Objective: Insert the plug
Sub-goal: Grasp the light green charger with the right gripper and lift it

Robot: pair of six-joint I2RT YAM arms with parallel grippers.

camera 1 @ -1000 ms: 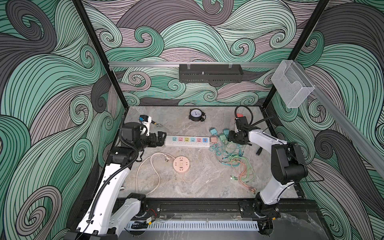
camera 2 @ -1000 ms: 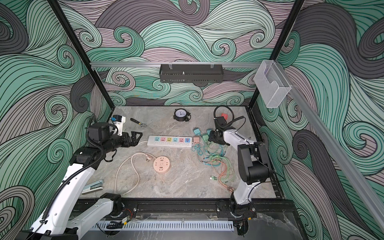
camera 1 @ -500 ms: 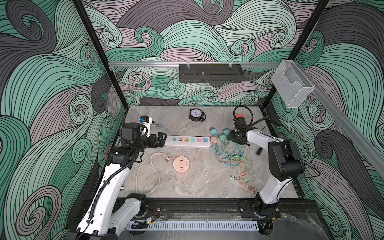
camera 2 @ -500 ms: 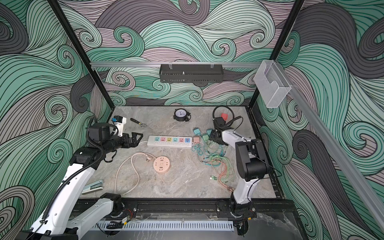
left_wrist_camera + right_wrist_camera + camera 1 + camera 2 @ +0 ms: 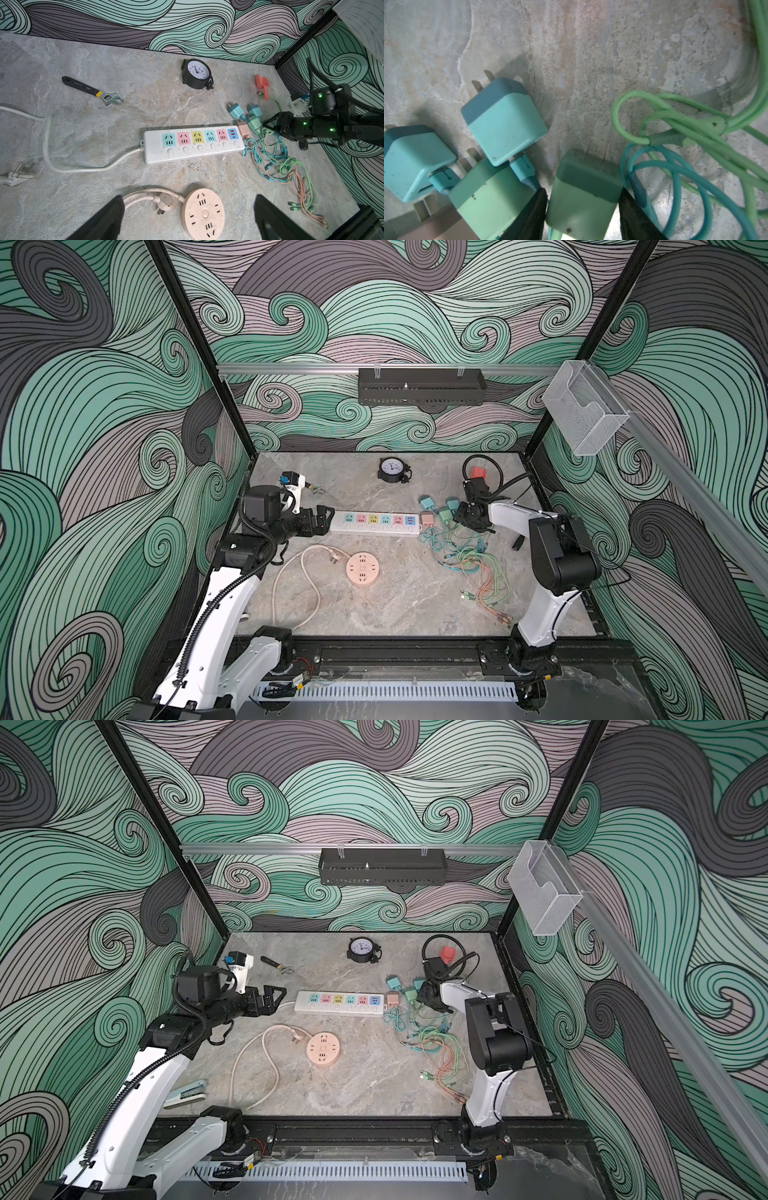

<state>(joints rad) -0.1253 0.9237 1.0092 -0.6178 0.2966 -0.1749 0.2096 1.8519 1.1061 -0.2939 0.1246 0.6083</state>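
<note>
Two fingers (image 5: 535,216) of right hand (image 5: 583,190) flank pale-green cube-shaped plastic plug (image 5: 585,205), prongs pointing ahead; whether clamped, cannot tell.

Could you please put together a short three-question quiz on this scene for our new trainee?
1. True or false: the left claw is open and holds nothing.
2. Which sits between the fingers of the right claw: (a) pale green cube-shaped charger plug, (b) round peach plastic socket hub, (c) black-handled metal adjustable wrench?
3. How many coloured mains outlets does the long white plastic power strip carry, USB block aside?
Key: 1 true; 2 a; 3 five.
</note>
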